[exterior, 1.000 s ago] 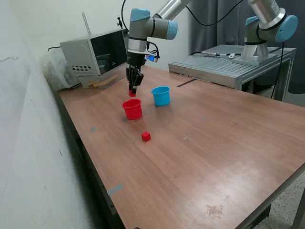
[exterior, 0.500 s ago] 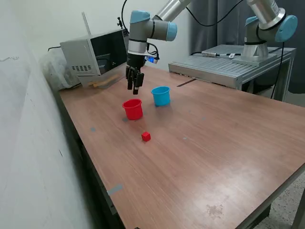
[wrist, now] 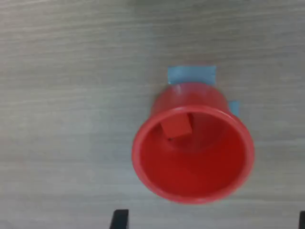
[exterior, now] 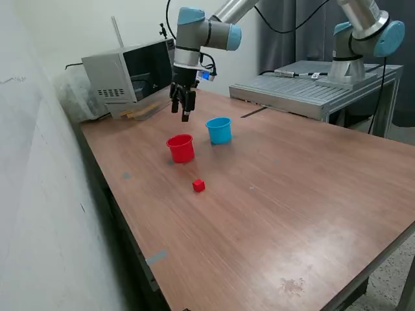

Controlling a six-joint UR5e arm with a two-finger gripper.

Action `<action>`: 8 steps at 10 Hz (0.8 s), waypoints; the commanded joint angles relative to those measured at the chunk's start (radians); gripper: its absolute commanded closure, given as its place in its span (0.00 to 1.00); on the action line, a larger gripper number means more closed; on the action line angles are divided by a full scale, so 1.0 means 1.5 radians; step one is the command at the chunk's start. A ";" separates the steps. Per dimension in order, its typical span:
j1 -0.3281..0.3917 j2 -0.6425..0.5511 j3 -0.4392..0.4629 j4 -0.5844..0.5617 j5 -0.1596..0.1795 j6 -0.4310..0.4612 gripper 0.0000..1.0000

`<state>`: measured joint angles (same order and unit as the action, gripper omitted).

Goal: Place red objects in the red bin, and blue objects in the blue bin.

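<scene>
Claw [exterior: 184, 114] hanging above the table [exterior: 272, 194], up and slightly behind the red cup [exterior: 181, 148] in the exterior view, fingers apart and holding nothing, touching nothing. Only the dark tips of the fingers [wrist: 119, 219] caught at the edge of the wrist view, well apart from each other, nothing between them.

Red cup standing upright on the table, directly under the wrist camera, mouth open upward. One red cube [wrist: 176, 128] lying inside it, resting against the inner wall near the bottom. Patch of pale blue tape [wrist: 191, 74] on the wood just beside the cup's base, partly hidden by it.

Second red cube [exterior: 198, 186] out on the bare table, in front of the red cup toward the camera, apart from it and well clear of the claw. Light blue cup [exterior: 219, 130] upright just to the exterior view's right of the red cup, near but not touching; contents not visible from this angle. No blue cubes visible in either view.

Grey microwave [exterior: 126, 76] at the far edge of the table behind the arm. No readable writing, brand or label anywhere: cups and cubes plain.
</scene>
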<state>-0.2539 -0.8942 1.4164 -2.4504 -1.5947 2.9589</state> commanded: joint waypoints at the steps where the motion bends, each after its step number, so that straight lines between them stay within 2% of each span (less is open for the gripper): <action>1: 0.047 -0.071 0.029 0.003 0.000 0.001 0.00; 4: 0.125 -0.124 0.063 0.041 0.003 -0.010 0.00; 6: 0.180 -0.133 0.067 0.066 0.003 -0.032 0.00; 8: 0.233 -0.133 0.067 0.069 0.007 -0.027 0.00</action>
<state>-0.0078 -1.0780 1.5081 -2.3699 -1.5905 2.9261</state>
